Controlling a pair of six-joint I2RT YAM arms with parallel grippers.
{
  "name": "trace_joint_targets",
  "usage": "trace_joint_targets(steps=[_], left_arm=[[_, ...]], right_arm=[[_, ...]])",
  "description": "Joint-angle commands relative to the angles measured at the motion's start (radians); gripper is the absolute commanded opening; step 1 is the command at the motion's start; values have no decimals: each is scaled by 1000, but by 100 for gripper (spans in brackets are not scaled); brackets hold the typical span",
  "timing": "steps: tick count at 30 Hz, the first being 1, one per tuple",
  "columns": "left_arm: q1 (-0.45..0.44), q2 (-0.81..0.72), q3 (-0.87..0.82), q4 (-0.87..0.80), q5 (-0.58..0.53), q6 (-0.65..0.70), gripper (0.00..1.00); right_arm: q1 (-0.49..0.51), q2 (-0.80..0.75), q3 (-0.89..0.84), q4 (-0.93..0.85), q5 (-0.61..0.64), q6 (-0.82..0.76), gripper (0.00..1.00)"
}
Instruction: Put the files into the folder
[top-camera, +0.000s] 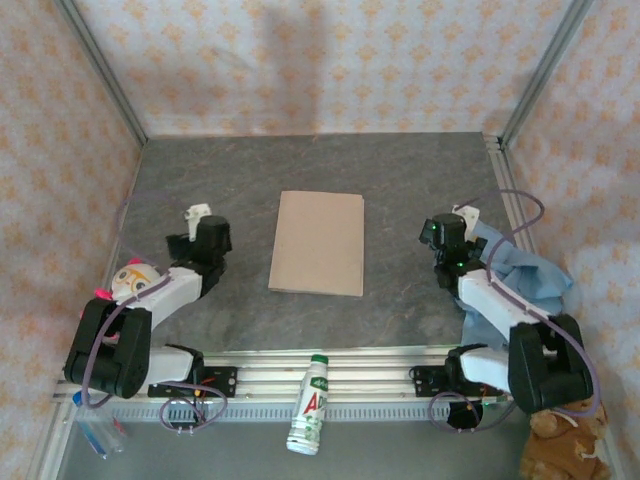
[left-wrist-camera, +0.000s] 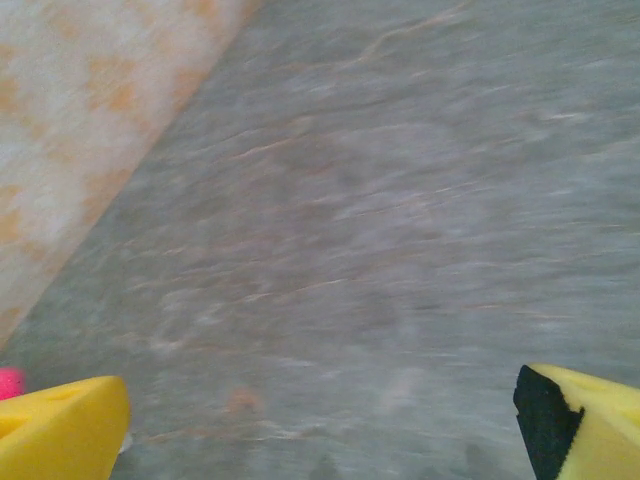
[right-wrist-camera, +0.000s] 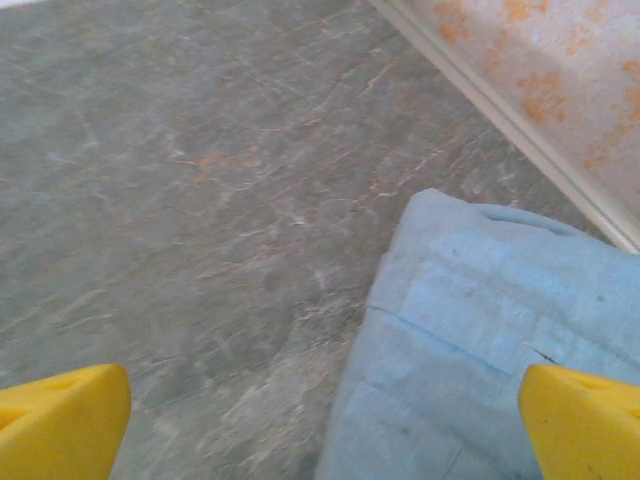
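Seemingly finished, the left claw (left-wrist-camera: 320, 425) hangs wide apart and empty over bare table (left-wrist-camera: 380, 200), the right claw (right-wrist-camera: 325, 425) likewise above the edge of a blue cloth (right-wrist-camera: 480, 340); between them the folder (top-camera: 317, 243) lies shut mid-table, sheets presumably tucked inside.

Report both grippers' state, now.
Left gripper: open, holding nothing, over the table.
Right gripper: open, holding nothing, over the edge of the blue cloth.
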Motion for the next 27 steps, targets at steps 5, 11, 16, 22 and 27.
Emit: trace_joint_targets(steps=[5, 11, 16, 22, 27], left_arm=[[33, 35, -72, 367, 88, 118, 99], [40, 106, -102, 505, 176, 108, 100], [41, 153, -101, 544, 175, 105, 100], [40, 193, -108, 586, 209, 119, 100], [50, 201, -85, 556, 200, 107, 100]], right_arm=[[-46, 144, -52, 394, 88, -143, 100], [-104, 218, -86, 568, -75, -149, 100], [-134, 283, -102, 637, -185, -152, 100], [-141, 298, -99, 644, -251, -174, 100], [-141, 300, -103, 654, -253, -174, 100]])
